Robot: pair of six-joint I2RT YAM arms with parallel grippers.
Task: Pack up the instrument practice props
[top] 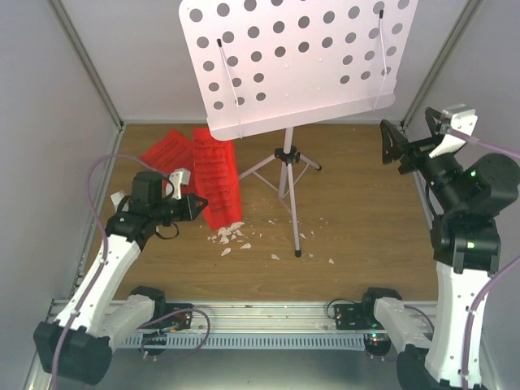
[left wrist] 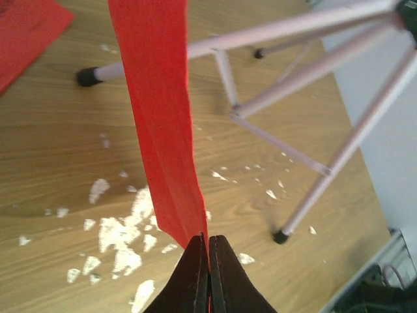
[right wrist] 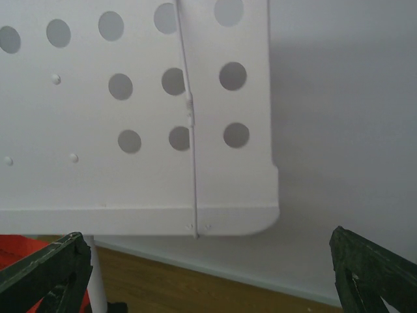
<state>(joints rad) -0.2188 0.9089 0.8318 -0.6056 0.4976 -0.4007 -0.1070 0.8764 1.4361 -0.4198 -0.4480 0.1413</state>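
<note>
The pale perforated music-stand plate (top: 292, 57) stands on pale tripod legs (top: 286, 175) at the back middle. My left gripper (top: 195, 207) is shut on the lower edge of a red ribbed sheet (top: 218, 183), which is held up in the air left of the tripod. In the left wrist view the sheet (left wrist: 159, 117) rises from the closed jaws of that gripper (left wrist: 208, 242). Another red sheet (top: 166, 150) lies flat behind it. My right gripper (top: 390, 145) is open and empty, raised beside the plate's lower right corner (right wrist: 247, 195), not touching it. No metronome is in view.
White crumbs (top: 231, 236) are scattered on the wooden floor (top: 366, 219) in front of the held sheet and around the near tripod foot (top: 298, 253). Grey walls close in the left, right and back. A metal rail (top: 268, 313) runs along the near edge.
</note>
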